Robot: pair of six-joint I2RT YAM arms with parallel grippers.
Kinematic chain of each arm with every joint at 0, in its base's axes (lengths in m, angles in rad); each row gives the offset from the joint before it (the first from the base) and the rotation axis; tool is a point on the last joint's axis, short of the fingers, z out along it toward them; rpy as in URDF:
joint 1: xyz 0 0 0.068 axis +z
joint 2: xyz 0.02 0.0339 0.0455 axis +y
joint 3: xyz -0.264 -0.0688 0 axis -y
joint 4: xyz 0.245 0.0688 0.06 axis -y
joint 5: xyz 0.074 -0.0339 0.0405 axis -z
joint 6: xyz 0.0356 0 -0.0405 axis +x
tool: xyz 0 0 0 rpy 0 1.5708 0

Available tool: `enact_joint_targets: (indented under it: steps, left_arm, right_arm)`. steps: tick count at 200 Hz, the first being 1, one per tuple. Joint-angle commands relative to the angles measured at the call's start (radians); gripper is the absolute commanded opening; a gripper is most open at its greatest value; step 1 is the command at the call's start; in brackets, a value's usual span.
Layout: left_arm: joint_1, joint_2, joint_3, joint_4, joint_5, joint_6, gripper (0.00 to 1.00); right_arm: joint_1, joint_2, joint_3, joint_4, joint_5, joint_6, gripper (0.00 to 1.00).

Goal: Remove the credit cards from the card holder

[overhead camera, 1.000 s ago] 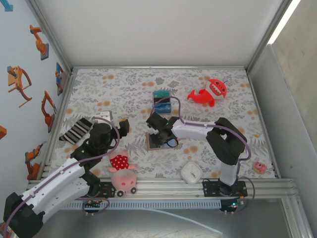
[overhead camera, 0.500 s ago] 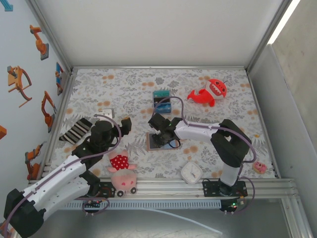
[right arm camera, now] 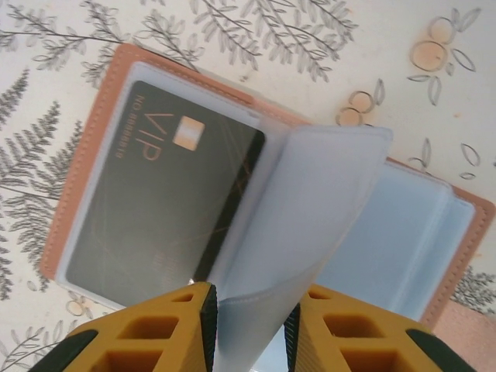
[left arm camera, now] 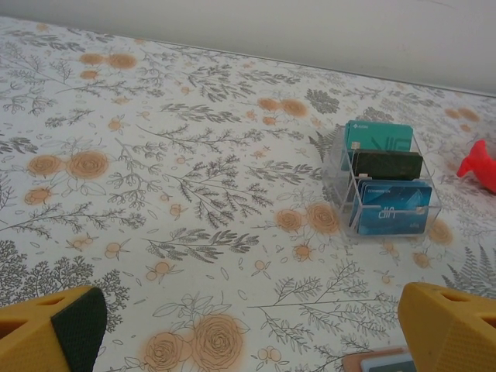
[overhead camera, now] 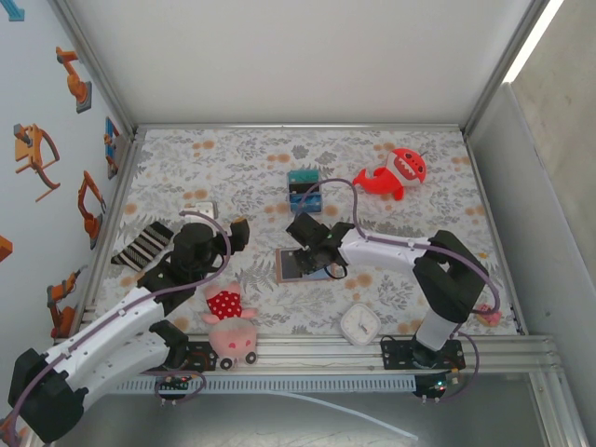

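though low, right gripper (right arm camera: pixel 249 319) (perhaps ajar)

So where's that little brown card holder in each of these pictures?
Top external: the card holder lies open mid-table, beneath the right claw.
Left wrist: its corner at the bottom edge, right of centre.
Right wrist: close up, lying open across the picture.
Shared landmark: the floral tablecloth.
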Motion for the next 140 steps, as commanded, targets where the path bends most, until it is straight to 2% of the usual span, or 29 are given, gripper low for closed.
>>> enact_joint_targets:
  steps: [1,81,140]
  left_arm:
    - [-0.005,0.016,0.04,0.006,0.021,-0.003,0.97]
    - [-0.056,0.105,0.078,-0.038,0.027,0.04,0.97]
    - [-0.142,0.157,0.077,-0.09,-0.048,0.072,0.97]
  right_arm:
    - [-0.023,-0.044,-0.036,-0.032,0.044,0.05,0.29]
    - [-0.106,-0.117,-0.152,0.002,0.029,0.119,0.31]
    - [-0.174,-0.203,-0.199,-0.019,0.038,0.163,0.34]
